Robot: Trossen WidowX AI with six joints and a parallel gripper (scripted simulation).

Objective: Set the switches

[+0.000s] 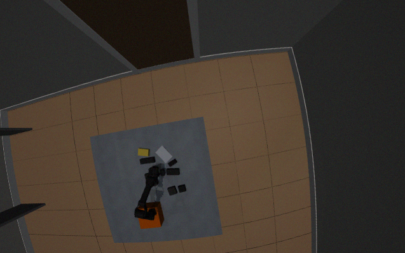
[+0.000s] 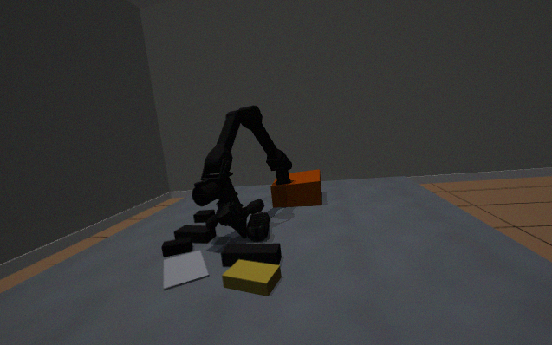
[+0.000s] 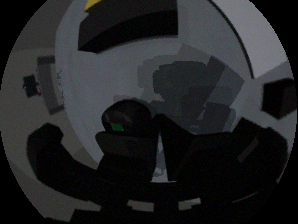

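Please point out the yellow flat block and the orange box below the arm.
yellow flat block (image 1: 143, 152) (image 2: 251, 271): top and exterior views, upper face
orange box (image 1: 151, 224) (image 2: 301, 193): top and exterior views, top face; side

No lettering, label, brand, number or sign can be read from where I work at the bench; the dim light leaves every surface in my three views without a legible character; the small marks at the left of my wrist view are too blurred and tiny for me to make out.
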